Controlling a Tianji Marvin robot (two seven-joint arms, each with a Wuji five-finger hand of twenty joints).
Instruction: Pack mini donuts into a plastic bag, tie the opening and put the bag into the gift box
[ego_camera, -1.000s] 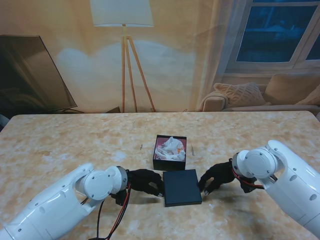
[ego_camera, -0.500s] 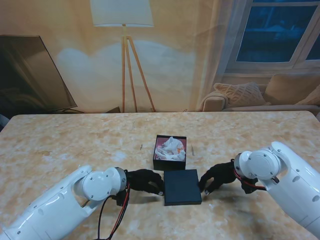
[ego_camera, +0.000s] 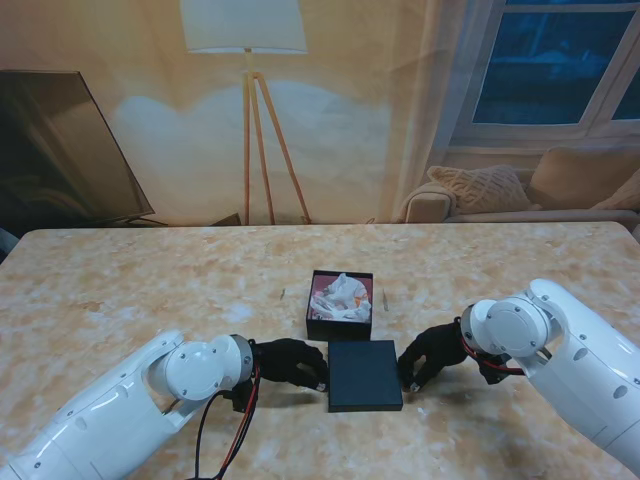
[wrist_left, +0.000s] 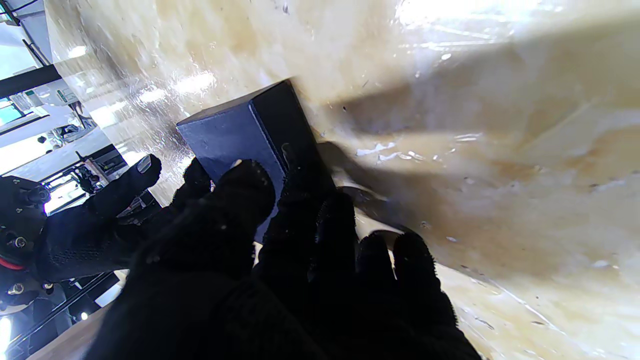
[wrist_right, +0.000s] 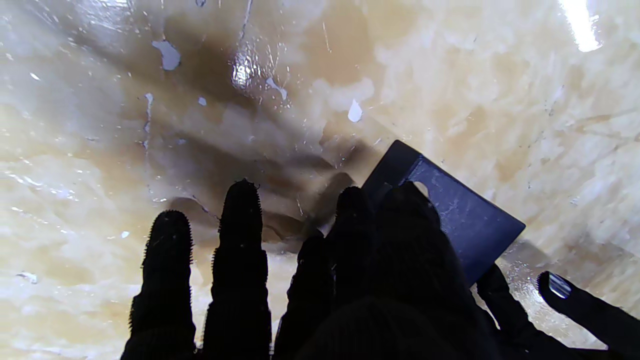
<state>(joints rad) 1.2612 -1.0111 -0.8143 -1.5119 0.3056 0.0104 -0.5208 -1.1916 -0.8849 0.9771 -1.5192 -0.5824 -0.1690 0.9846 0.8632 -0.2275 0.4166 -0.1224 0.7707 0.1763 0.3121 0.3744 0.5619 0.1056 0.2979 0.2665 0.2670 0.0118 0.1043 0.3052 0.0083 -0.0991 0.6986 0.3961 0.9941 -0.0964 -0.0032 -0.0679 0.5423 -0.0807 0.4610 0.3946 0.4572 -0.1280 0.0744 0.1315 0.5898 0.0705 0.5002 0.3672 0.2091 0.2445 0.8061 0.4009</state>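
The black gift box (ego_camera: 339, 327) stands open at the table's middle, with the tied plastic bag (ego_camera: 342, 293) of donuts inside it. Its flat black lid (ego_camera: 365, 375) lies just nearer to me, and a corner of the lid (wrist_left: 235, 135) shows in the left wrist view. My left hand (ego_camera: 290, 362) grips the lid's left edge, thumb at its side. My right hand (ego_camera: 432, 352) holds the right edge of the lid (wrist_right: 460, 215) the same way. In the right wrist view, two fingers (wrist_right: 239, 235) stretch out flat beside the lid.
Two thin small sticks (ego_camera: 283, 294) (ego_camera: 385, 298) lie on the table (ego_camera: 150, 290) either side of the box. A lamp stand, a dark screen and a sofa are beyond the far edge. Red and black cables (ego_camera: 235, 425) hang under my left wrist.
My right hand has stayed in place against the lid's right edge. The lid and left hand have hardly moved.
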